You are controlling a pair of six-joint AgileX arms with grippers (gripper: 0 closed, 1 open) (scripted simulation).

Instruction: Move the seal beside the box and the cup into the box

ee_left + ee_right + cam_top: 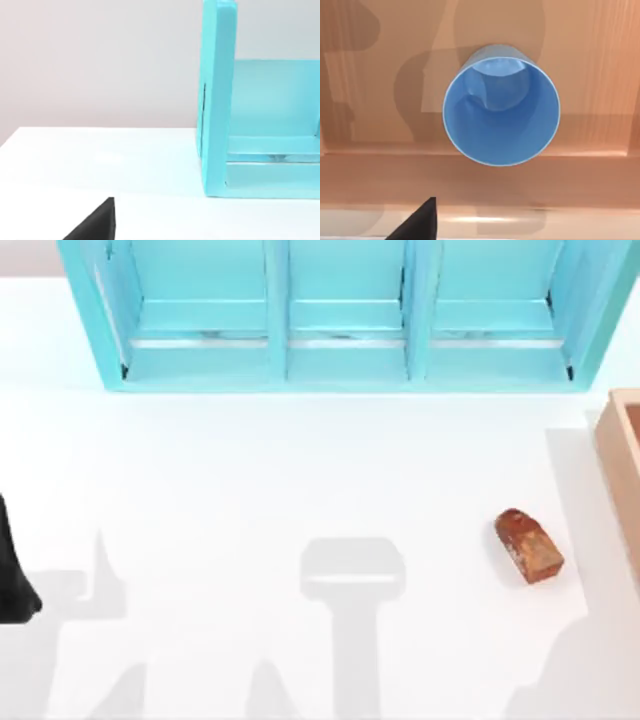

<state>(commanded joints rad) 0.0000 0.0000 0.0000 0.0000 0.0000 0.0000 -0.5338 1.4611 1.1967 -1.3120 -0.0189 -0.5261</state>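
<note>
Top view, seal (529, 546): lies on the white table (250, 490) toward the right side; tilted, rounded end pointing up-left; near the box but apart from it, a strip of bare table between them
Top view, box (622, 455): tan wooden wall with reddish-brown inside, at the right edge, cut off by the frame
Top view, shelf unit (345, 315): large, turquoise, three bays, along the far edge of the table
Top view, left arm (12, 570): dark shape at the left edge of the table, well apart from the seal; cannot tell how its fingers stand

Left wrist view, shelf unit (217, 100): turquoise end panel upright on the table (75, 160), one open bay beside it; a dark finger tip (97, 222) at the lower edge; grasp cannot be told, nothing seen held

Right wrist view, cup (501, 112): blue, seen straight down its open mouth, upright; it stands inside the box (370, 100), on the reddish-brown floor, near one inner wall
Right wrist view, right gripper: above the box, looking down into the cup; one dark finger tip (417, 222) visible, clear of the cup; opening cannot be told
</note>
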